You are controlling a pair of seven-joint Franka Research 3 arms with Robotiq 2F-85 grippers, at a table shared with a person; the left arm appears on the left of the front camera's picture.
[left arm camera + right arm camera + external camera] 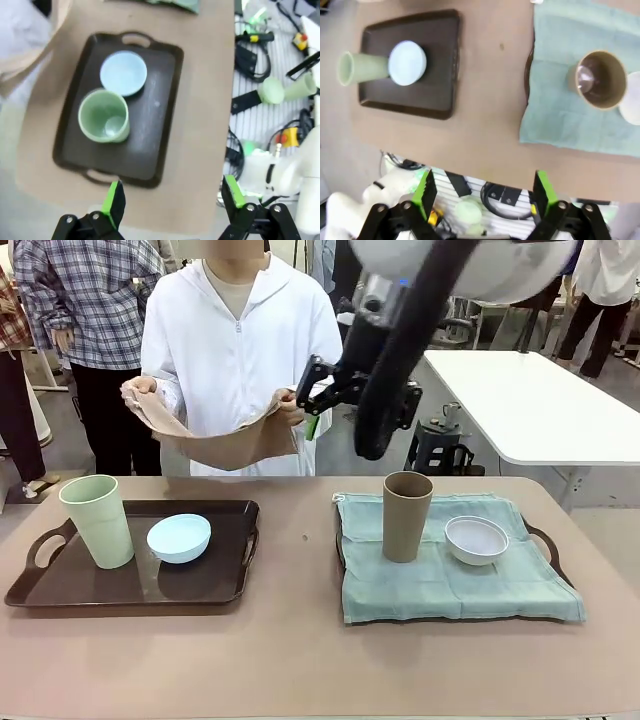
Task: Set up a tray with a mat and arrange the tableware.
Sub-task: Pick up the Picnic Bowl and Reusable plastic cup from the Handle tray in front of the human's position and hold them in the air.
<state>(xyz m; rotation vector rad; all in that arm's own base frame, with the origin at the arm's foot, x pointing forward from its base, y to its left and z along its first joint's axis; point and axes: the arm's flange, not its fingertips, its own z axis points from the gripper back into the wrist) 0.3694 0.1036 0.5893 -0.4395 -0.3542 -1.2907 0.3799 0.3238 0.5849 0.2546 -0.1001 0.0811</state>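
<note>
While both grippers hang high over the tan tabletop (pixel 300 660), neither has anything in it. The left gripper (pixel 172 187) has its green-padded fingers spread wide w/ only air betw. them, looking down at a slant on the dark brown rectangular tray w/ loop handles (pixel 155 125). The right gripper (pixel 484 180) is just as wide & empty, above the table's near edge. Front view: that dark tray lies on the robot's left half of the table, its bare floor showing. On it the tall pale green handleless cup (pixel 98 520) stands upright at the left end. The small light blue round bowl (pixel 179 537) sits right way up just beside it, toward centre; can't tell if the two touch. On the right half, the second dark tray (pixel 545 540) is mostly hidden under a pale teal cloth mat (pixel 440 590) draped over its edges, w/ one handle poking out at the right end. On that mat the tall tan-brown handleless cup (pixel 407 517) stands upright near the middle. The small white round bowl (pixel 476 539) sits just beside it on the right, open side up. The trays are well apart, w/ plain tabletop betw. them. At the far side a person in a white zip hooded jacket (pixel 240 340) holds a tan-beige cloth (pixel 235 445) up off the table in both hands, & it sags betw. them.
</note>
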